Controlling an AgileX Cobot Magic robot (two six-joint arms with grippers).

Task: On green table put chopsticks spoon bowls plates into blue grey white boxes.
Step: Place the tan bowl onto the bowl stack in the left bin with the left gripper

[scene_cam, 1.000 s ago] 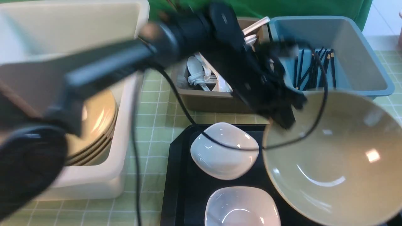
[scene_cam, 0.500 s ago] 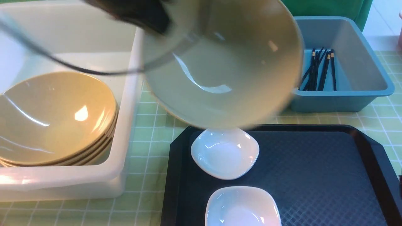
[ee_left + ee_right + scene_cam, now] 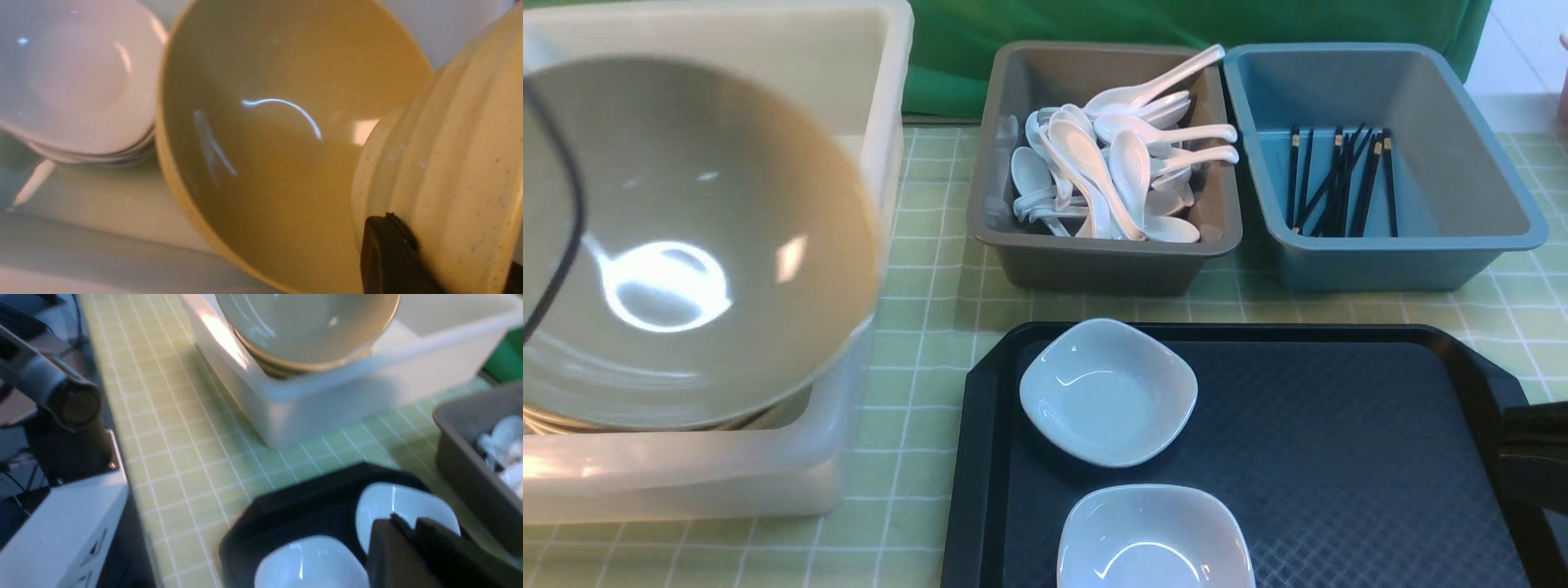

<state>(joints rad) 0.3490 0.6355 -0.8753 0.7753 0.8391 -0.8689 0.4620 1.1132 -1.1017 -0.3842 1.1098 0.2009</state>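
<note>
A: Left side?
B: The left gripper (image 3: 449,271) is clamped on the wall of a tan bowl (image 3: 694,245), with one black finger (image 3: 388,261) flat on the outside. The bowl is tipped and sits over the white box (image 3: 686,482), 9 o'clock on the green table (image 3: 931,327). It's blurred from the front.
A: Touching the pile?
B: Can't tell. The bowl stack (image 3: 265,183) is right under it, and the stacked plates (image 3: 77,81) are beside that in the same box.
A: Right side?
B: The right gripper (image 3: 410,527) is at 4 o'clock, over the black tray (image 3: 1339,457). Its jaws are all but together, a thin slit between them, nothing in them.
A: The rest?
B: The far plate (image 3: 1107,392) and the near plate (image 3: 1156,539) lie loose on the tray around 6 o'clock, close but apart. The grey box (image 3: 1094,265) at 12 is heaped with spoons (image 3: 1111,171). The blue box (image 3: 1405,261) is just beside it at 1 o'clock, with the chopsticks (image 3: 1343,184) lying on its floor.
</note>
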